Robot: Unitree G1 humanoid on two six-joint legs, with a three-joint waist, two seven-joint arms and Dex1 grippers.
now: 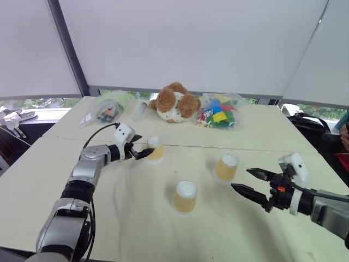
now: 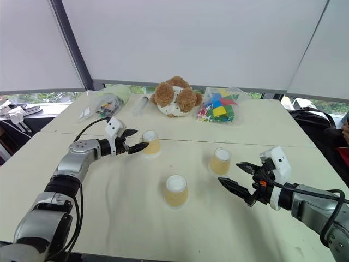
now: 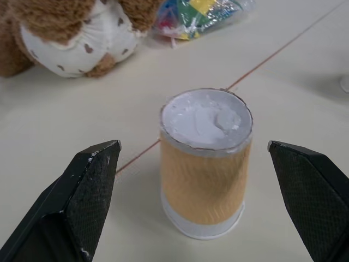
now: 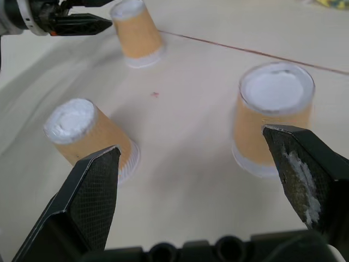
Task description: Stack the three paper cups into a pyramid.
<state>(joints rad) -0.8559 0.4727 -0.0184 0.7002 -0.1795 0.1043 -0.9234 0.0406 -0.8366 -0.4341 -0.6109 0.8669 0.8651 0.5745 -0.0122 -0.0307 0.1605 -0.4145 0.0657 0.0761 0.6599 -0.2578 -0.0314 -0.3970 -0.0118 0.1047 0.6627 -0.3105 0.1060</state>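
On a pale table [image 1: 163, 229] beneath white blinds, three paper cups stand upside down, white bases up, each apart from the others and none stacked. The far-left cup [image 1: 155, 149] sits by the seam where two tabletops meet; the near cup [image 1: 185, 197] stands closest to the robot; the right cup [image 1: 226, 168] stands farther back on the right. Nothing can be seen inside any cup, since all three are inverted.

At the far-left cup, the left gripper [image 1: 143, 148] is spread wide, level with the cup's side; from the left wrist view, one black finger stands on each side of the cup with clear table between finger and paper. To the right of the right cup, the right gripper [image 1: 252, 182] is also spread wide and holds nothing, its tips near that cup but apart from it.

Along the table's far edge, a brown teddy bear [image 1: 174, 102] sits between two clear plastic bags: the right bag [image 1: 220, 112] holds bright, multicoloured blocks, while the left bag [image 1: 107, 108] holds small items too indistinct to name.
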